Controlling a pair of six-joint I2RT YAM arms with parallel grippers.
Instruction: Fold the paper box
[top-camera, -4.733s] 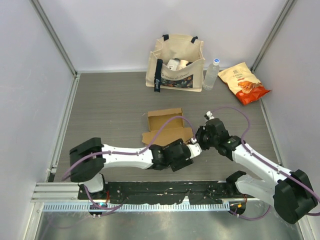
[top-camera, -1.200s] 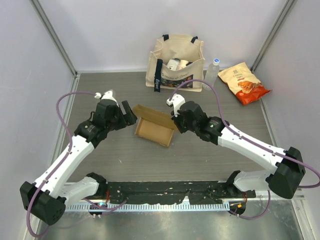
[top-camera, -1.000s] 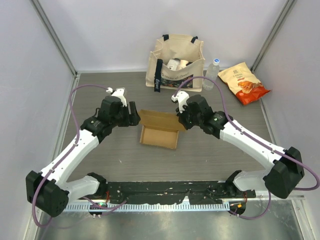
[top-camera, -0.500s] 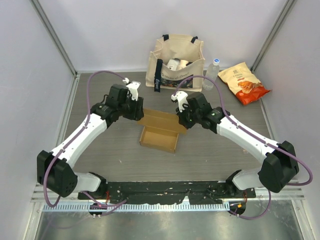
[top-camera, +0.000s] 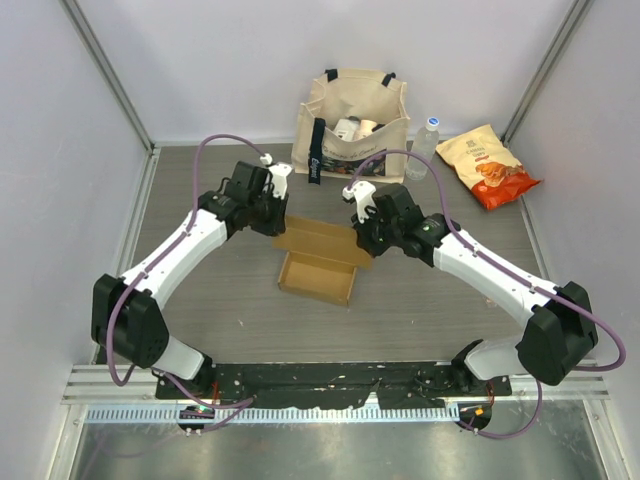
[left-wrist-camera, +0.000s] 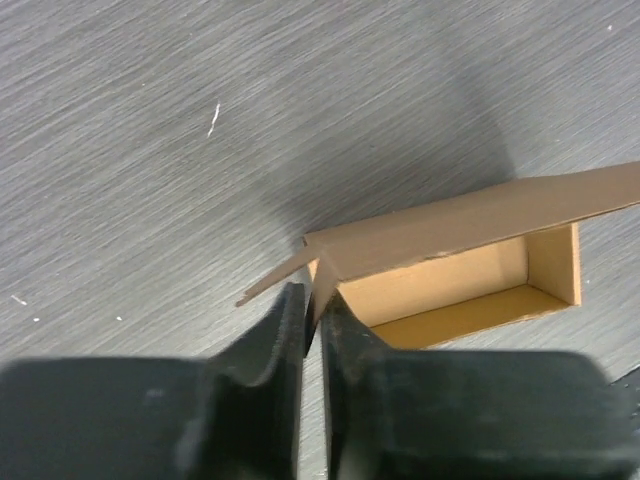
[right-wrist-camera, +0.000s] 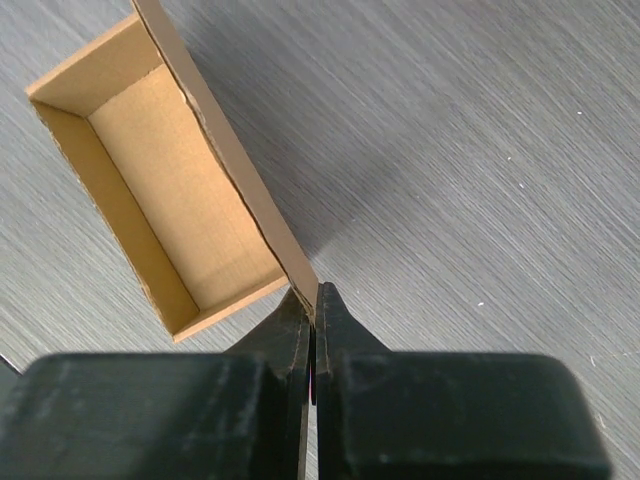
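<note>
**Near.** A grey wood-grain bench (top-camera: 220, 300) is seen in front of the arm bases.

**Middle of bench.** A plain brown, unprinted, thin-cardboard paper box (top-camera: 318, 277) is set flat on the bench. Its tray is already formed and open upward. A lid flap is hinged along the far wall and is raised at a slant over the tray.

**Handling (judged).**
- The paper box is taken to be very light, and stiff only along its creases.
- It could easily be dented or torn at a corner by a hard squeeze.
- It is likely to be slid across the smooth bench if pushed from one side only.
- It is best held edge-on at the flap's free corners, both sides at once, so that the bend is kept on the crease line.

**Left pincer** (left-wrist-camera: 312, 298). The fingers are drawn almost together, with the left corner of the flap caught between them. A small tab is seen sticking out just beside them.

**Right pincer** (right-wrist-camera: 312, 295). It is closed fully, and the right corner of the flap is pinched at the very tips.

**Position.** The tray lies between the two pincers, lower than them and nearer the bases.

**Far.** A beige printed fabric tote bag (top-camera: 350, 125), a clear plastic bottle (top-camera: 424, 148) and a yellow-orange snack packet (top-camera: 488, 165) are noted well apart from the paper box.
</note>
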